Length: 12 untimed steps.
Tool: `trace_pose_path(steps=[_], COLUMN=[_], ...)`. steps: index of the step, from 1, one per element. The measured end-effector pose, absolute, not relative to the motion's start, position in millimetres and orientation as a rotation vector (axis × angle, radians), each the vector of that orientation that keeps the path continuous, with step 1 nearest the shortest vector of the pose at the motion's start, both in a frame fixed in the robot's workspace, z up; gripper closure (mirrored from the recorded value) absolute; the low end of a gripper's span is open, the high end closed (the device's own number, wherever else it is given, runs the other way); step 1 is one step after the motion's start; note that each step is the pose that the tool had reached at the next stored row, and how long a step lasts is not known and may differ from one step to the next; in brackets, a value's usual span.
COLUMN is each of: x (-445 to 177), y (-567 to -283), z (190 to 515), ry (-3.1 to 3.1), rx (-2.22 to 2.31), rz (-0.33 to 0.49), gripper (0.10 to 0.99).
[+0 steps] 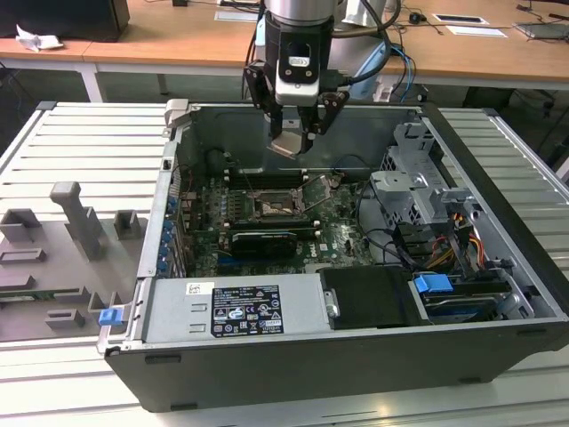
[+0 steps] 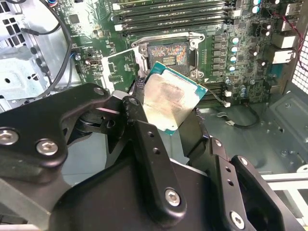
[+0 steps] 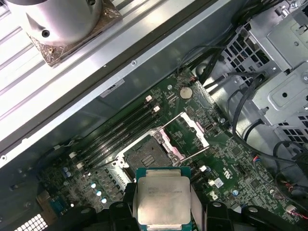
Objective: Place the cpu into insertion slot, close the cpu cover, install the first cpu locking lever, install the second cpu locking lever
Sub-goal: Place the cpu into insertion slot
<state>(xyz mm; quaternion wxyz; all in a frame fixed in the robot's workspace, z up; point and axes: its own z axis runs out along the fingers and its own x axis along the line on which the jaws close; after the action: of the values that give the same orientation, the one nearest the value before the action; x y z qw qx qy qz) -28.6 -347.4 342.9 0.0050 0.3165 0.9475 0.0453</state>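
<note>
Grey ribbed table (image 1: 53, 142) carries an open computer case (image 1: 267, 369), with wooden desks (image 1: 178, 40) behind it. My gripper (image 1: 296, 140) hangs above the inside of the case, near its rear wall, clenched on the chip (image 2: 171, 101). I hold the chip by its edges, tilted, and its dull metal top faces the cameras in both wrist views. It is clear of the green board (image 1: 338, 233) below. The socket (image 3: 149, 154) lies uncovered on that board, just beside the long memory slots (image 3: 120, 130). Its cover (image 3: 197, 130) stands swung up off the socket. The chip is not seated.
</note>
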Motion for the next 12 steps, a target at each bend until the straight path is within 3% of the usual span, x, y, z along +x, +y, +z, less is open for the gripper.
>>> trace_pose_path(steps=[12], x=[-28.6], y=[-347.4], z=[342.0], ry=[2.911], rx=[1.133], rz=[0.141], gripper=[0.557])
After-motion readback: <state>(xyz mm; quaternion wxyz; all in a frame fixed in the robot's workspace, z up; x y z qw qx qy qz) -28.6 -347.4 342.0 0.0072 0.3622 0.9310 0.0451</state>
